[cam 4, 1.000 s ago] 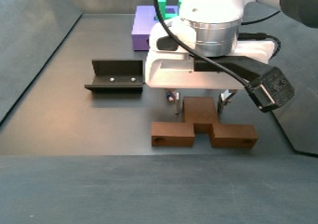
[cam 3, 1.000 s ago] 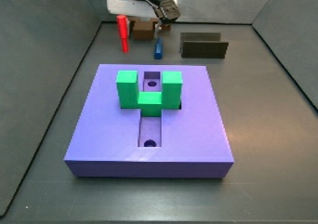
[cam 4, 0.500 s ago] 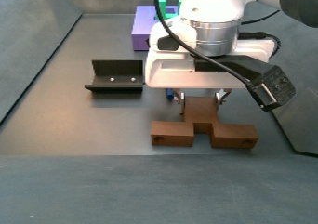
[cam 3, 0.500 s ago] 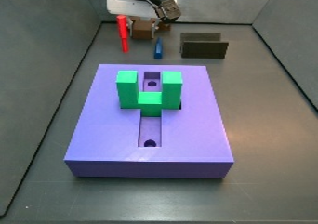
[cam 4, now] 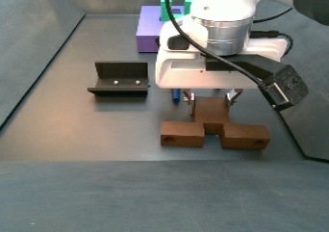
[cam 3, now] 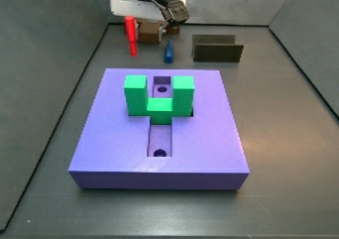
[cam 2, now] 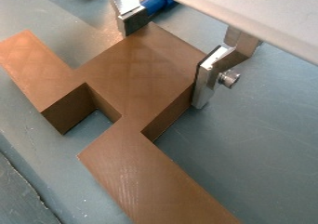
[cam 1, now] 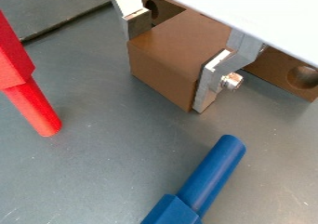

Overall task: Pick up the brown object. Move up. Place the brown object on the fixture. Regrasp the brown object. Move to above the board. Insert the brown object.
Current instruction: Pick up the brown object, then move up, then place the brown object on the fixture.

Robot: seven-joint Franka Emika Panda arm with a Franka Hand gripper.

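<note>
Off to one side of the claw sits the fixture [cam 4: 117, 79], well apart. The gripper [cam 4: 213, 103] is down at the floor, its silver fingers [cam 2: 213, 77] closed snugly against the stem of the brown object [cam 4: 214, 132]. Behind the arm lies the board [cam 4: 153, 25], carrying its green block [cam 3: 159, 95].

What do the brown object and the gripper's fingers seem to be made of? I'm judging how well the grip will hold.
The brown object, which sits between the fingers of the gripper, looks like matte 3D-printed plastic: a fine crosshatch texture covers its top face, though wood-coloured. The fingers look like bare metal, flat silver plates with a dull sheen and a screw head.
</note>
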